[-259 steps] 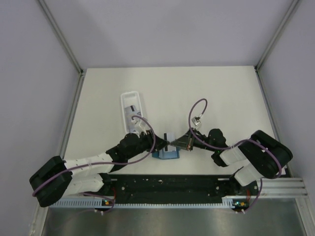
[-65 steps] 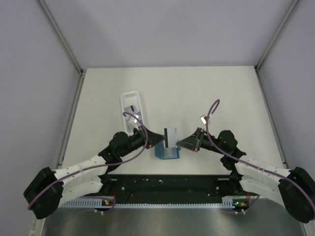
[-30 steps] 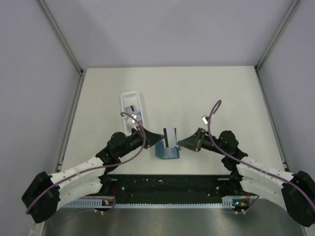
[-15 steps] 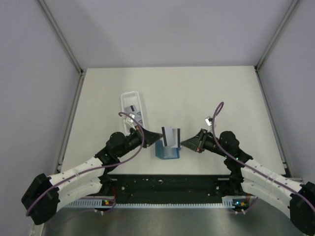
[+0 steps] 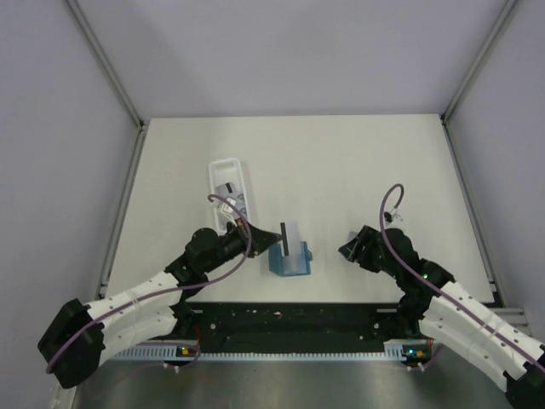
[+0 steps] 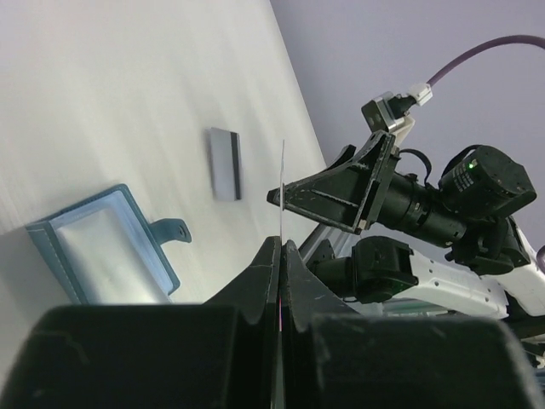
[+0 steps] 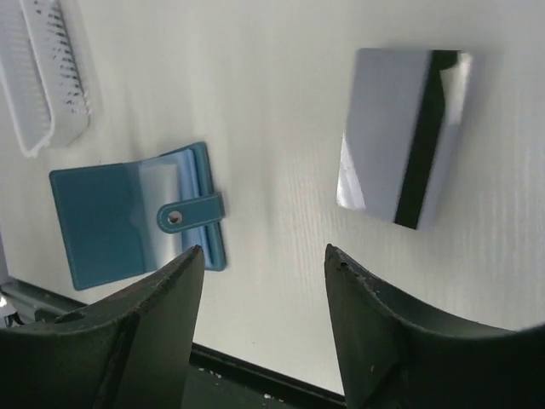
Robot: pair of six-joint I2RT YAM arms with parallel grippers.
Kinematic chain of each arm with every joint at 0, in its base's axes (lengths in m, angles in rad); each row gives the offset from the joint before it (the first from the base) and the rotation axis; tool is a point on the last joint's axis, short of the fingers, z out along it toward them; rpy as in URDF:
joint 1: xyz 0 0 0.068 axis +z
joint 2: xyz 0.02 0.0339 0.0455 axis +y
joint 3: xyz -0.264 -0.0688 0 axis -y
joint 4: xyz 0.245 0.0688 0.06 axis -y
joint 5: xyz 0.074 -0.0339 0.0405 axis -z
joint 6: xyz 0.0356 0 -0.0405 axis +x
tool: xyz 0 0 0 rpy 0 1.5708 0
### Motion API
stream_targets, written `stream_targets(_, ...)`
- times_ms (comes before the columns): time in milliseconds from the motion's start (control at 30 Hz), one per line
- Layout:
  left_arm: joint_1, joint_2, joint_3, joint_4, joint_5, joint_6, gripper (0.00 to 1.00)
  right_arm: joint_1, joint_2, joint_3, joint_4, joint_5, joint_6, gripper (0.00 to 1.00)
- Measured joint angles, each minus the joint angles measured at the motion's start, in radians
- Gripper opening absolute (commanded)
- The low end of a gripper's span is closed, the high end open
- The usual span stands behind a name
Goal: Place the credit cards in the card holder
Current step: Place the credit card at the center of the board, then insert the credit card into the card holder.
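The teal card holder lies open on the table near the front edge. My left gripper is shut on a thin credit card, which is seen edge-on and shows from above as a pale card with a dark stripe over the holder's far side. A second credit card, pale with a dark stripe, appears to lie on the table right of the holder. My right gripper stands open and empty, right of the holder.
A long white tray with more cards in it lies behind my left arm. The black base rail runs along the near edge. Grey walls enclose the table on three sides.
My right gripper has opened, let go of the striped card and drawn back to the right. That card now sits right of the holder. The left gripper has shut and risen a little.
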Motion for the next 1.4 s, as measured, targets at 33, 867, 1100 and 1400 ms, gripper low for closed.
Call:
stream_targets(33, 0.000, 0.006, 0.000, 0.000, 0.010, 0.001, 0.00, 0.000, -0.001, 0.000, -0.006, -0.002, -0.010, 0.60)
stream_targets(867, 0.001, 0.202, 0.070, 0.183, 0.306, -0.020, 0.00, 0.000, 0.156, -0.035, 0.768, -0.611, -0.046, 0.49)
stream_targets(1100, 0.001, 0.203, 0.070, 0.217, 0.309, -0.027, 0.00, 0.000, 0.195, -0.037, 0.856, -0.668, -0.005, 0.35)
stream_targets(1400, 0.001, 0.205, 0.070, 0.238, 0.309, -0.029, 0.00, 0.006, 0.218, -0.061, 0.897, -0.684, 0.029, 0.00)
